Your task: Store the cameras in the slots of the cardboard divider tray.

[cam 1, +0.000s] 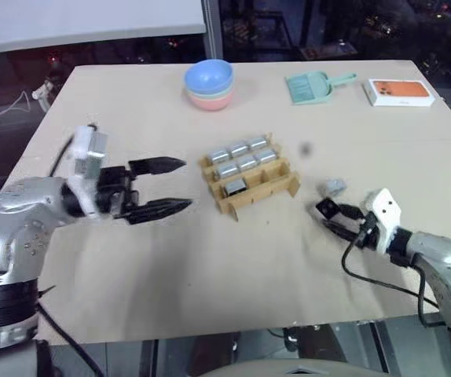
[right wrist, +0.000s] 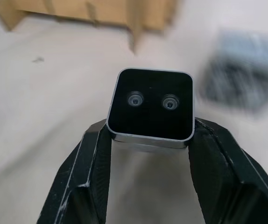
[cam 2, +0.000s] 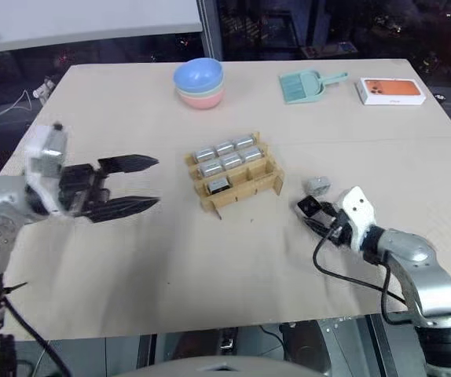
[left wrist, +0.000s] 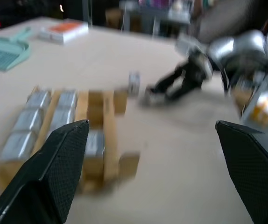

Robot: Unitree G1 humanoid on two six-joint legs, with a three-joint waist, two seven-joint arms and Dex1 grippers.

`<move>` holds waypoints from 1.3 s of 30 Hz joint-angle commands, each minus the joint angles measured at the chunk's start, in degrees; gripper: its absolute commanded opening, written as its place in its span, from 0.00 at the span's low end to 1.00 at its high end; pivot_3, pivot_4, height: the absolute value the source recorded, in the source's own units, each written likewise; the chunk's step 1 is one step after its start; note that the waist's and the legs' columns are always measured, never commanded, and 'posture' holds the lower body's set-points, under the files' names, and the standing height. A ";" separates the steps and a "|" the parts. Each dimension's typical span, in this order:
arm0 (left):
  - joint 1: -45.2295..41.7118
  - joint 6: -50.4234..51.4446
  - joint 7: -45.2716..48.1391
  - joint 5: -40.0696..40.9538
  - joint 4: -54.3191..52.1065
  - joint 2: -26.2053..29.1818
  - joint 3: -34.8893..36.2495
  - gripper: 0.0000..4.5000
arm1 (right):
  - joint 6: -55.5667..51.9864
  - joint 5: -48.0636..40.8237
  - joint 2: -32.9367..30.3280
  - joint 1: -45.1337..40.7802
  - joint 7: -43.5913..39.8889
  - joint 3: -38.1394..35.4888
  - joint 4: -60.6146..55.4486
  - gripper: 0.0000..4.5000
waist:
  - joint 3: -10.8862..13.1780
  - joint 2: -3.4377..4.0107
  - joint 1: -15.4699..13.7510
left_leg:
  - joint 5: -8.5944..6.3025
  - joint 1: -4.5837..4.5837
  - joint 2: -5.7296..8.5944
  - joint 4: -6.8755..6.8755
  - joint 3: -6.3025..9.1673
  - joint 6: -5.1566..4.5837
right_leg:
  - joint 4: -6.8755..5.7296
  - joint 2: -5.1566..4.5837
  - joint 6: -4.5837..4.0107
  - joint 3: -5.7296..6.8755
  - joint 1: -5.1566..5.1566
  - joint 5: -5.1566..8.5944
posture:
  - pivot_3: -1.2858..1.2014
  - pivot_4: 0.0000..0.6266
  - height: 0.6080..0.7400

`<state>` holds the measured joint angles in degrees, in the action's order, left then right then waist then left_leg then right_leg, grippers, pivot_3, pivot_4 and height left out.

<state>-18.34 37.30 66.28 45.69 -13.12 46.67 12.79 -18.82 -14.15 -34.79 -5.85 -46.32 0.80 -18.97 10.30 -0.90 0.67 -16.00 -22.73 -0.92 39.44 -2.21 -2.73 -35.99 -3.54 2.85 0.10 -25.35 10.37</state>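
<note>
Cameras [cam 1: 240, 157]: seven sit in slots of cardboard divider tray [cam 1: 251, 183] at counter [cam 1: 210, 267] centre. One more camera [right wrist: 151, 104], black face with two lenses, clamped between right gripper [right wrist: 150, 140] fingers, right of tray, above counter. Another loose camera [cam 1: 335, 186] lies just beyond it. Left gripper [cam 1: 172, 185] hovers left of tray, jaws wide, empty. Stacked bowls [cam 1: 209, 84], mint dustpan [cam 1: 313, 86], white-orange box [cam 1: 399, 92] along far edge.

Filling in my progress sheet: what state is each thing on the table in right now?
cardboard divider tray: upright on the table, seven slots filled, the rest empty.
held camera: clamped between the right gripper fingers.
loose camera: lying on the table beside the right gripper.
left gripper: open, empty, pointing at the tray.
bowls: stacked, upright.
dustpan: lying flat.
</note>
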 commanded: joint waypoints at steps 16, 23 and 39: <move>-7.45 14.15 -7.73 5.67 -2.48 -9.86 -10.39 1.00 | 46.62 25.17 6.36 -16.58 4.54 17.94 7.81 0.40 | -0.04 -0.15 -0.01 | 0.07 -0.03 -0.01 -0.01 0.23 0.12 | 0.00 0.06 -0.07 -0.03 -0.03 -0.04 | 0.52 0.24 1.00; -7.68 16.36 -5.82 6.39 -1.71 -7.88 -10.31 1.00 | 48.54 25.87 6.98 -16.51 5.61 18.45 9.42 0.40 | -0.04 -0.15 0.04 | 0.16 -0.01 -0.02 -0.01 0.23 0.27 | -0.01 0.07 -0.08 -0.04 -0.03 -0.04 | 0.52 0.24 1.00; -8.17 17.58 -4.68 7.64 -1.05 -7.17 -9.57 0.16 | 48.75 26.04 7.53 -16.25 5.60 19.17 9.40 0.40 | -0.04 -0.15 0.05 | 0.16 -0.01 -0.02 -0.01 0.24 0.27 | -0.02 0.07 -0.08 -0.04 -0.02 -0.04 | 0.52 0.24 1.00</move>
<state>-25.62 55.22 59.79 51.84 -12.63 39.38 2.69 30.17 12.17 -27.21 -21.92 -41.29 20.38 -8.53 10.26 -1.05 0.72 -15.84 -22.74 -0.94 39.43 -1.97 -2.46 -36.01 -3.47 2.76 0.06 -25.38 10.33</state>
